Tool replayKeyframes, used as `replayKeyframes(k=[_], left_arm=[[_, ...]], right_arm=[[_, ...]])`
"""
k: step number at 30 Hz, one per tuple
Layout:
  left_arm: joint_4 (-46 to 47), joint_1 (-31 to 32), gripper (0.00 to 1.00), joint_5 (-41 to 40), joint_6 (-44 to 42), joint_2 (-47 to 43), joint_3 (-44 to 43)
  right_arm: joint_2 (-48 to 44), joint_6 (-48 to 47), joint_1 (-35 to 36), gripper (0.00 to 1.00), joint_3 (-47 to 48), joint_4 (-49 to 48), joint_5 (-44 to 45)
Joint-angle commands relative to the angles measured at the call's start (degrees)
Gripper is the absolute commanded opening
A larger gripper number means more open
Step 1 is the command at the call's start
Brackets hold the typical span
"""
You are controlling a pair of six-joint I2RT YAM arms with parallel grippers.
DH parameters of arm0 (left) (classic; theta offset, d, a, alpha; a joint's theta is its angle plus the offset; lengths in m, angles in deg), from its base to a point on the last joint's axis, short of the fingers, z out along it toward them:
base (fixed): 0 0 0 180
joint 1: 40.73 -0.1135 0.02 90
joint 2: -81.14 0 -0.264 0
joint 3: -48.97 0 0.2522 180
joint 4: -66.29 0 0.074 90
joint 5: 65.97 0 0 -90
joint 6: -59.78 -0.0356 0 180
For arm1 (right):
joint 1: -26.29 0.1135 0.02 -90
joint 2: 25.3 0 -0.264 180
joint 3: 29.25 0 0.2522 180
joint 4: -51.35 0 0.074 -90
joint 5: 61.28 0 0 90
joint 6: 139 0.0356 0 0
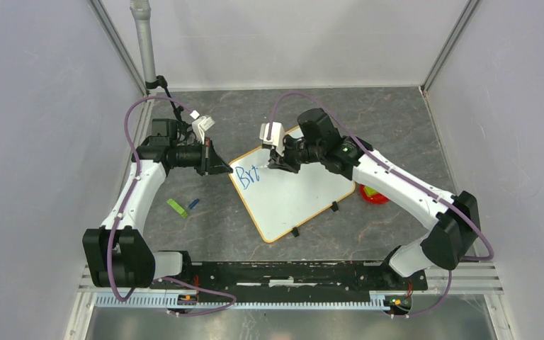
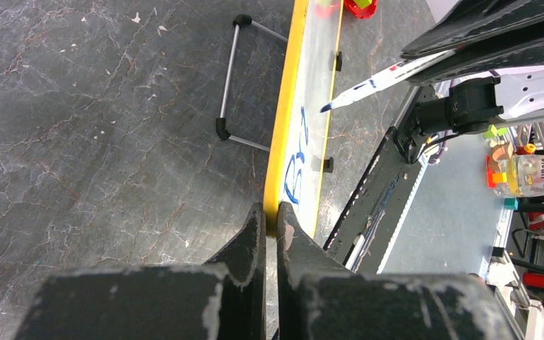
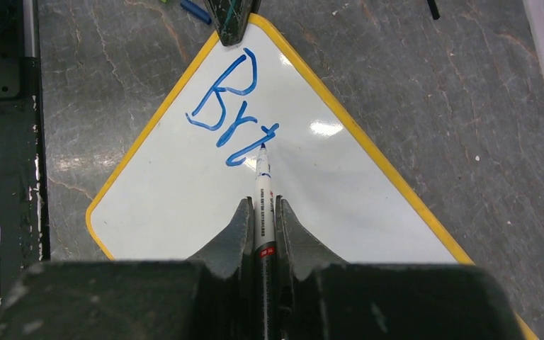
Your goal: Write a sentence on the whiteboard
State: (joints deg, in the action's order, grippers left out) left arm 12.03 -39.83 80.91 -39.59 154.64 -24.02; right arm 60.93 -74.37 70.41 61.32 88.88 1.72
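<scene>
The whiteboard [image 1: 294, 198], white with an orange-yellow frame, is propped up at a slant over the dark table, turned like a diamond. Blue lettering reading "Brt" [image 1: 246, 174] stands near its left corner; only this start of the sentence shows, also in the right wrist view [image 3: 230, 106]. My left gripper [image 1: 225, 168] is shut on the board's left corner, pinching the yellow frame [image 2: 283, 163]. My right gripper [image 3: 263, 209] is shut on a white marker [image 3: 263, 205] whose blue tip [image 3: 263, 150] hovers just off the board near the last stroke. The marker also shows in the left wrist view [image 2: 379, 81].
A green piece [image 1: 177, 207] and a small blue cap [image 1: 193, 203] lie on the table left of the board. A red object [image 1: 374, 195] sits by the board's right edge. Black clip feet [image 1: 295, 231] stick out along its near edge. A wire stand [image 2: 230, 88] lies behind the board.
</scene>
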Motion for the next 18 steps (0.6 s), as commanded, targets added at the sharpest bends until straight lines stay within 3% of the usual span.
replayKeyframes(k=[1, 18], left_arm=[[0.63, 0.24, 0.02, -0.72, -0.95, -0.38, -0.37], [-2.4, 0.24, 0.02, -0.81, -4.24, 0.55, -1.6]], right_arm=[[-4.02, -0.74, -0.59, 0.0, 0.7, 0.63, -0.84], [-6.25, 1.18, -5.71, 0.0, -4.65, -1.35, -8.12]])
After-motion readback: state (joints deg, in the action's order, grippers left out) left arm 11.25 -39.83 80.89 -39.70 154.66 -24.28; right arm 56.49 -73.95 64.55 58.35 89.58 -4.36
